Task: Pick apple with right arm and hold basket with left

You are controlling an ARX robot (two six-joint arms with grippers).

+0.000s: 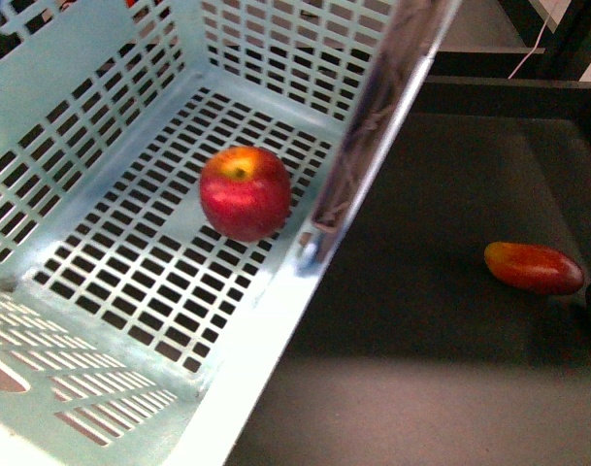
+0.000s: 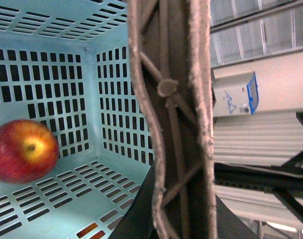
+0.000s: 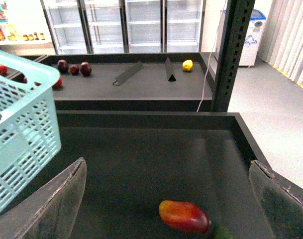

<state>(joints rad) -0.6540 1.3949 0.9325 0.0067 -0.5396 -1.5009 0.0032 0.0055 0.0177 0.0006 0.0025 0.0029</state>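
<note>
The red apple (image 1: 245,192) with a yellowish top lies inside the pale mint-blue basket (image 1: 130,388), on its slotted bottom. It also shows in the left wrist view (image 2: 23,151), inside the basket (image 2: 116,104). My left gripper is shut on the basket's brownish-mauve latticed handle (image 2: 171,119), which crosses the front view (image 1: 377,116); the gripper's fingers are hidden behind the handle. My right gripper (image 3: 166,209) is open and empty above the dark tray, away from the basket (image 3: 22,134). Neither gripper shows in the front view.
An elongated red-orange mango (image 1: 534,268) lies on the dark tray (image 1: 421,340) right of the basket, also in the right wrist view (image 3: 184,216), with a dark green fruit (image 3: 222,232) beside it. A black post (image 3: 233,50) stands behind the tray's far wall.
</note>
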